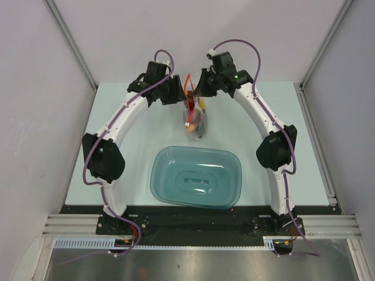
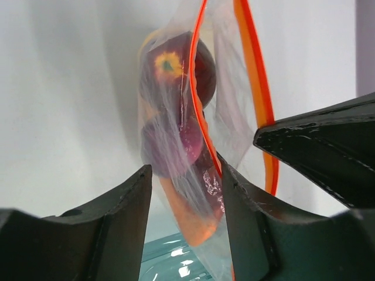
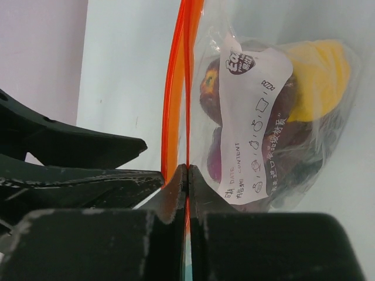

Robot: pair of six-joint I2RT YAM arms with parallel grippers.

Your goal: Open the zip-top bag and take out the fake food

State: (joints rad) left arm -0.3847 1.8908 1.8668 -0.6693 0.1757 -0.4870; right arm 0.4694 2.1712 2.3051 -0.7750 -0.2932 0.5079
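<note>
Right gripper [image 3: 187,171] clamps the zip-top bag [image 1: 196,126] at upper centre; left gripper [image 2: 184,170] gapes; mouth parted, fake food [image 2: 176,76] inside

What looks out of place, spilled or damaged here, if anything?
Nothing stands out. The fake food is inside the zip-top bag, which the right gripper pinches by its orange strip. The teal tub sits level and upright.
</note>
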